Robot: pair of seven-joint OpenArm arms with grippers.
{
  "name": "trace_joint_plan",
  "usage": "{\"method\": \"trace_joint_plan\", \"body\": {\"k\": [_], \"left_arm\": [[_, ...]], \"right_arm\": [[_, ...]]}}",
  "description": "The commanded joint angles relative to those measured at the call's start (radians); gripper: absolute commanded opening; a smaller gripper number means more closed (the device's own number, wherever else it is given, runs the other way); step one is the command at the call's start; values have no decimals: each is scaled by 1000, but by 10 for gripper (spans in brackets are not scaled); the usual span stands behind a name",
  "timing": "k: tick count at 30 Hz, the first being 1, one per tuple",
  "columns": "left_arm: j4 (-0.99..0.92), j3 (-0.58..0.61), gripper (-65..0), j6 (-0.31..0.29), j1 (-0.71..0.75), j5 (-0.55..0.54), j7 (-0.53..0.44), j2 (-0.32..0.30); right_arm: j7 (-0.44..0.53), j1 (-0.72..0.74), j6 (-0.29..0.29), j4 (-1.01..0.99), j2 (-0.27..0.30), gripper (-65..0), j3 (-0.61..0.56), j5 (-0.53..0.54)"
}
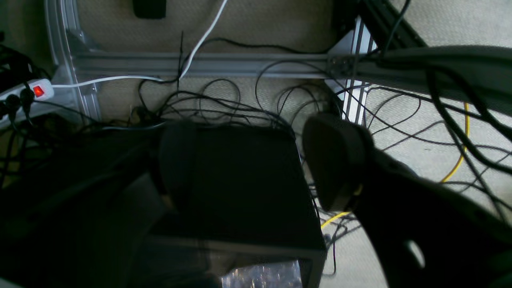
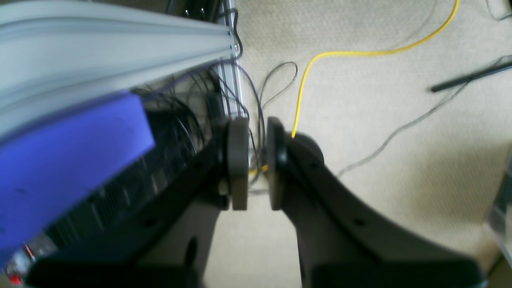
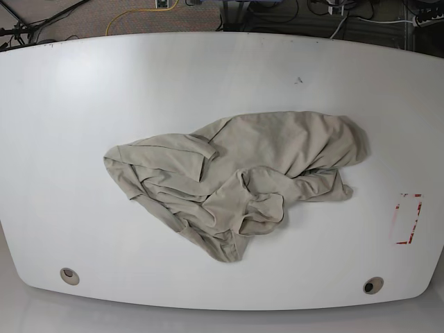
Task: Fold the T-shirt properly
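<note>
Evenly and brightly lit from overhead in the base view, with a soft sheen across the white table (image 3: 83,90) and only faint shadows in the folds of the T-shirt (image 3: 236,173); edges of that table bowed by wide-angle distortion. Dim and murky in the left wrist view, lower half nearly black around the dark box (image 1: 240,180), left gripper (image 1: 256,164) a blurred silhouette. Brighter in the right wrist view over pale carpet (image 2: 380,140), yet soft throughout, aluminium rail (image 2: 100,44) smeared and washed out.
</note>
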Motion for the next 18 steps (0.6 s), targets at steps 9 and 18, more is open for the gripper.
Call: {"method": "trace_joint_plan", "body": {"k": [9, 18], "left_arm": [[135, -9, -237, 2, 74, -11, -15, -7], [307, -17, -234, 1, 171, -10, 22, -11]], "right_arm": [[1, -87, 1, 135, -5, -580, -1, -3], [0, -176, 4, 262, -4, -580, 5, 0]]}}
